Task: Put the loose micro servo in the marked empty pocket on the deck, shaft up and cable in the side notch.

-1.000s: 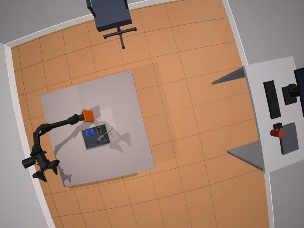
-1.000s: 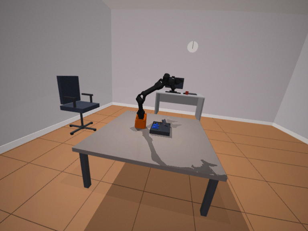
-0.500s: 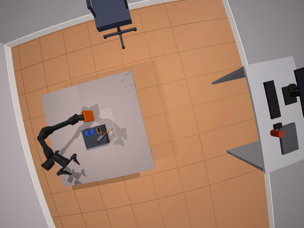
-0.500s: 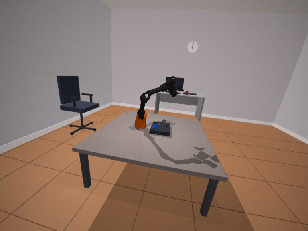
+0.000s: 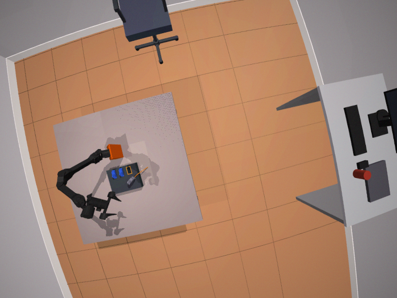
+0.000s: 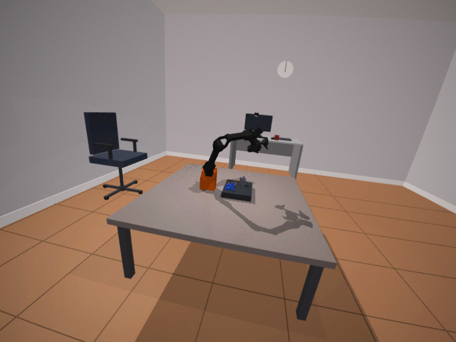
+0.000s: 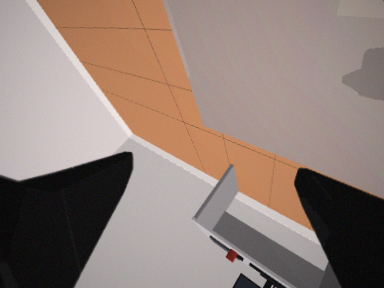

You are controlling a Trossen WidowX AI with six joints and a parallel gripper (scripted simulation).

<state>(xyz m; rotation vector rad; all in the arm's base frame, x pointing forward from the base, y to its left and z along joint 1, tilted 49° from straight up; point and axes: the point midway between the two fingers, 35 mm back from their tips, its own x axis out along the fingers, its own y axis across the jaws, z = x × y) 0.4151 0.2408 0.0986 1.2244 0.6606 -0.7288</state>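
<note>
The dark deck (image 5: 121, 188) (image 6: 236, 196) lies on the grey table (image 5: 153, 205) (image 6: 206, 221) next to the arm's orange base (image 5: 115, 151) (image 6: 208, 180). Two blue servos (image 5: 117, 173) (image 6: 230, 186) sit in it. Beside them is the empty pocket, marked with an orange outline (image 5: 128, 166). The loose grey micro servo (image 5: 131, 182) (image 6: 243, 181) rests on the deck's right part, outside the pocket, and its orange cable (image 5: 143, 170) trails over the deck's edge. My gripper (image 5: 115, 206) (image 6: 259, 145) (image 7: 215, 168) is open and empty. It hangs high above the table, off to the side of the deck, and sees neither deck nor servo.
An office chair (image 5: 146, 19) (image 6: 110, 147) stands on the tiled floor beyond the table. A grey desk (image 5: 359, 144) (image 6: 283, 147) (image 7: 260, 240) with a monitor and a red cup (image 5: 361, 174) stands by the far wall.
</note>
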